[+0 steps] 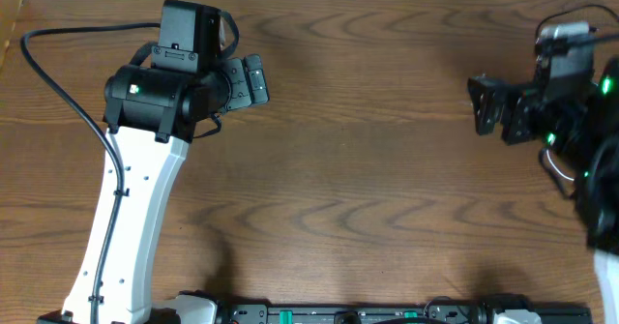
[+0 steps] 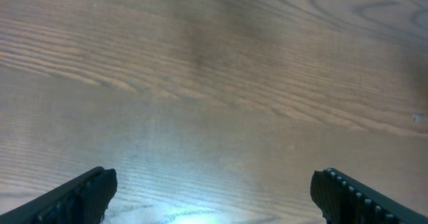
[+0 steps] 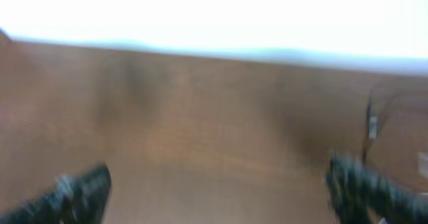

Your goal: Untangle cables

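Left gripper [image 1: 255, 80] sits left of the middle of the table [image 1: 368, 169], jaws wide apart and empty, wood grain filling its wrist view. Right gripper [image 1: 482, 106] is over at the right edge, facing left, jaws spread as well and holding nothing. From the right wrist, a thin dark cord [image 3: 369, 114] with a pale bit on it lies ahead, past the right-hand finger [image 3: 364, 184] and clear of it, too blurred to tell which cable it is

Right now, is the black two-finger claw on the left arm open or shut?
Open. The left claw has its fingers far apart, only brown wooden table between them.
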Controlling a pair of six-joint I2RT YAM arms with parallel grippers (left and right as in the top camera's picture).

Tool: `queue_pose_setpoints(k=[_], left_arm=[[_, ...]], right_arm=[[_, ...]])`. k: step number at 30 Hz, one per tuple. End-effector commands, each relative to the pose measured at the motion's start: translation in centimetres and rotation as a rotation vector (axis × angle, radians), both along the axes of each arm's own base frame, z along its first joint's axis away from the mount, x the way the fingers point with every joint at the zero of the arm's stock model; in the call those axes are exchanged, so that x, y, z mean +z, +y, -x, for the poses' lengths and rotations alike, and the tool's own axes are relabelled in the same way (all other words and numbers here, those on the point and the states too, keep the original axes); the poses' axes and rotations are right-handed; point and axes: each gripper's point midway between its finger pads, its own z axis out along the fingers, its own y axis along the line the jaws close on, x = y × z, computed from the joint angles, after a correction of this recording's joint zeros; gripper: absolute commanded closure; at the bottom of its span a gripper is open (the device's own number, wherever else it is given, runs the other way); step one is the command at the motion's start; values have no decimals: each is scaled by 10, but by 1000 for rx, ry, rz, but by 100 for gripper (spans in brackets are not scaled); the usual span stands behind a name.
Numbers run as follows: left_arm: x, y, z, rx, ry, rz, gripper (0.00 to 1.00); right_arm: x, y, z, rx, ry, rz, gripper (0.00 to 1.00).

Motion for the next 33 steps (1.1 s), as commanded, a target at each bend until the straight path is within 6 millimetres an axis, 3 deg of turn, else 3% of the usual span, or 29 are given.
queue_pose_setpoints(k=[1, 7, 16, 23, 33], left_arm=[[-7, 2, -1, 4, 20, -10, 2], [-7, 2, -1, 4, 20, -10, 2], [-7, 2, -1, 4, 20, -10, 2], [-7, 2, -1, 4, 20, -10, 2], [-7, 2, -1, 4, 20, -10, 2]], right_arm=[[-20, -11, 7, -62, -96, 52, 1], [-48, -22, 26, -119, -310, 49, 1], [-119, -36, 59, -183, -472, 43, 1], [-167, -40, 68, -209, -508, 38, 1], [-209, -46, 67, -240, -407, 65, 1]])
